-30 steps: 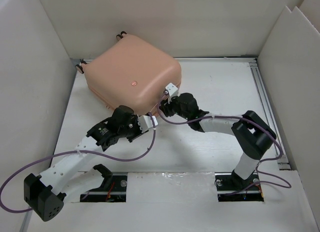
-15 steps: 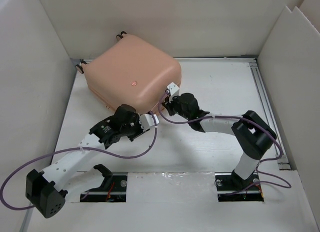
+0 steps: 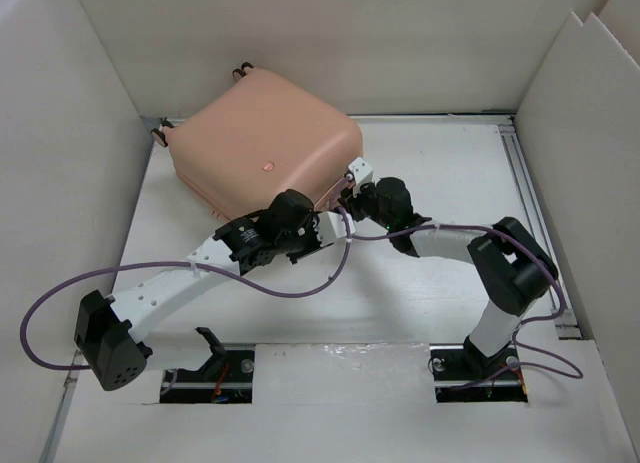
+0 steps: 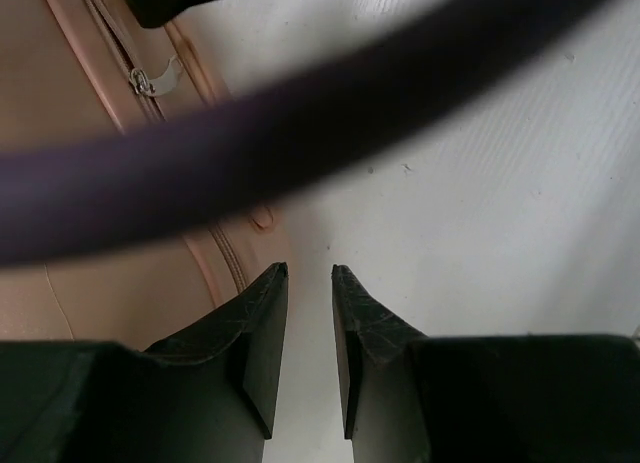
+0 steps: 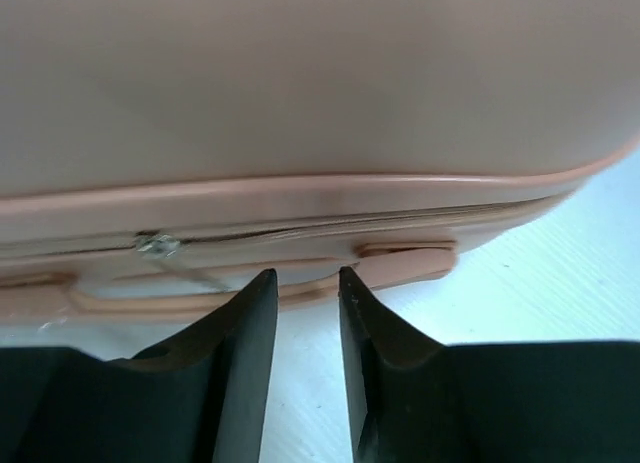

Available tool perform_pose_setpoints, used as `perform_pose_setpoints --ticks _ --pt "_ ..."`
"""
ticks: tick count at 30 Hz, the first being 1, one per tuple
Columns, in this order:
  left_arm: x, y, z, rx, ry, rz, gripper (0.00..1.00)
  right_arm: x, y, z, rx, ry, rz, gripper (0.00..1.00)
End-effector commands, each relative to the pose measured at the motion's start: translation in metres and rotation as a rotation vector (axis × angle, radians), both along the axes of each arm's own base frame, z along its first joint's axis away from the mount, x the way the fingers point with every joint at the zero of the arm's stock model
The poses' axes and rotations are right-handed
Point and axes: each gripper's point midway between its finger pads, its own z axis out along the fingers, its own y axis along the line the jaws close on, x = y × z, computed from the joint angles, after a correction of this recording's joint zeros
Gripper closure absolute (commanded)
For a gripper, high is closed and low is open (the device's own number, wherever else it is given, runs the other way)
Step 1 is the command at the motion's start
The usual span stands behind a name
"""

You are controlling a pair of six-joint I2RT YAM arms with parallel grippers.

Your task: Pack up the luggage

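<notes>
The luggage point(image 3: 265, 143) is a salmon-pink suitcase lying closed at the back left of the table. My right gripper point(image 3: 349, 182) is at its near right corner. In the right wrist view the gripper point(image 5: 303, 275) has its jaws a little apart and empty, their tips just in front of the pink side handle point(image 5: 405, 260), with the zipper pull point(image 5: 158, 246) to the left. My left gripper point(image 3: 330, 224) is beside the near edge of the luggage. In the left wrist view it point(image 4: 310, 271) is narrowly open and empty over the table, with the luggage's zipper seam point(image 4: 150, 80) on its left.
White walls point(image 3: 60, 133) enclose the table on three sides. A purple cable point(image 4: 300, 123) crosses the left wrist view, and another point(image 3: 60, 293) loops off the left arm. A metal rail point(image 3: 530, 203) runs along the right side.
My left arm has swung right along the near edge of the luggage, close to the right gripper. My right gripper has shifted slightly right and back. The luggage has not moved.
</notes>
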Motion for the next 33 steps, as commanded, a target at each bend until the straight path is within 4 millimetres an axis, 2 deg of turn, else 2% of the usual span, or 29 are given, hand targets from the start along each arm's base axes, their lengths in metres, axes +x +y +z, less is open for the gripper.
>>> perform_pose_setpoints --ticks 1,2,6,7,8,10,11,15,16,17,19,20,23,24,25,28,31,32,33 --pt "0.001 0.000 0.016 -0.033 -0.014 0.018 0.78 -0.014 0.016 0.027 0.012 -0.141 0.108 0.62" --pt "0.000 0.000 0.019 -0.047 -0.017 0.024 0.78 -0.019 0.014 0.024 0.000 -0.154 0.126 0.59" --pt "-0.004 0.007 0.013 -0.053 0.004 0.042 0.78 -0.026 0.018 0.021 -0.004 -0.169 0.176 0.55" --pt "-0.004 0.007 0.013 -0.053 0.004 0.042 0.78 -0.026 0.018 0.027 0.003 -0.180 0.176 0.54" --pt "-0.002 0.010 0.016 -0.064 0.003 0.063 0.78 -0.031 0.020 0.022 -0.004 -0.170 0.180 0.54" --pt "-0.001 0.012 0.019 -0.077 0.001 0.068 0.78 -0.035 0.019 0.027 -0.002 -0.182 0.169 0.51" --pt "-0.002 0.014 0.014 -0.069 0.008 0.069 0.78 -0.036 0.017 0.023 -0.008 -0.175 0.160 0.50" --pt "-0.002 0.014 0.015 -0.071 -0.003 0.062 0.78 -0.052 0.046 0.029 -0.002 -0.194 0.224 0.46" --pt "-0.004 0.016 0.014 -0.071 -0.004 0.062 0.78 -0.046 0.048 0.030 -0.003 -0.197 0.211 0.44" --pt "-0.004 0.016 0.014 -0.071 -0.004 0.062 0.78 -0.050 0.055 0.030 -0.002 -0.197 0.226 0.44" --pt "-0.004 0.016 0.017 -0.079 -0.011 0.062 0.78 -0.040 0.054 0.034 0.013 -0.192 0.177 0.44" --pt "-0.004 0.016 0.017 -0.079 -0.011 0.062 0.78 -0.039 0.054 0.027 0.003 -0.182 0.169 0.44" --pt "-0.005 0.016 0.020 -0.090 -0.012 0.068 0.78 -0.030 0.057 0.040 0.030 -0.194 0.143 0.44" --pt "-0.006 0.018 0.018 -0.090 -0.012 0.068 0.78 -0.030 0.058 0.035 0.024 -0.187 0.143 0.44" --pt "-0.005 0.019 0.018 -0.086 -0.017 0.074 0.78 -0.026 0.058 0.041 0.031 -0.198 0.134 0.44" --pt "-0.006 0.020 0.019 -0.093 -0.023 0.074 0.78 -0.021 0.064 0.042 0.047 -0.189 0.130 0.46" --pt "-0.004 0.022 0.019 -0.093 -0.023 0.083 0.78 -0.017 0.069 0.040 0.056 -0.179 0.128 0.52" --pt "-0.003 0.023 0.019 -0.089 -0.028 0.090 0.78 -0.013 0.064 0.040 0.055 -0.179 0.117 0.54" --pt "-0.003 0.023 0.019 -0.089 -0.028 0.090 0.78 -0.015 0.064 0.034 0.048 -0.153 0.116 0.59"
